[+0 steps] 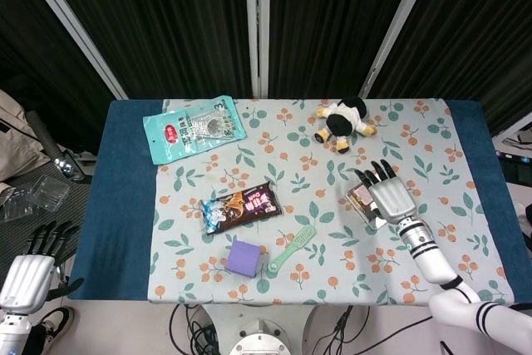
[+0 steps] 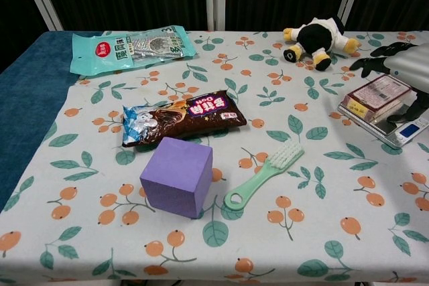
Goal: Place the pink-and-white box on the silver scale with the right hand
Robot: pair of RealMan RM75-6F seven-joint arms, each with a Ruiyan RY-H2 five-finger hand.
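Note:
The pink-and-white box [image 2: 379,92] lies flat on the silver scale [image 2: 385,128] at the right side of the table, and its blue display [image 2: 410,128] shows at the near corner. My right hand [image 1: 391,199] hovers over the scale with its fingers [image 2: 375,61] stretched out past the box, not curled round it. The dark thumb stands just right of the box. In the head view the box [image 1: 362,198] peeks out at the hand's left side, and most of the scale is hidden. My left hand [image 1: 29,268] hangs off the table's lower left, empty, fingers apart.
A plush toy [image 1: 343,120] lies behind the scale. A brown snack packet [image 1: 239,206], a purple cube [image 1: 245,257] and a green brush [image 1: 293,247] sit mid-table. A teal packet [image 1: 194,128] lies at the back left.

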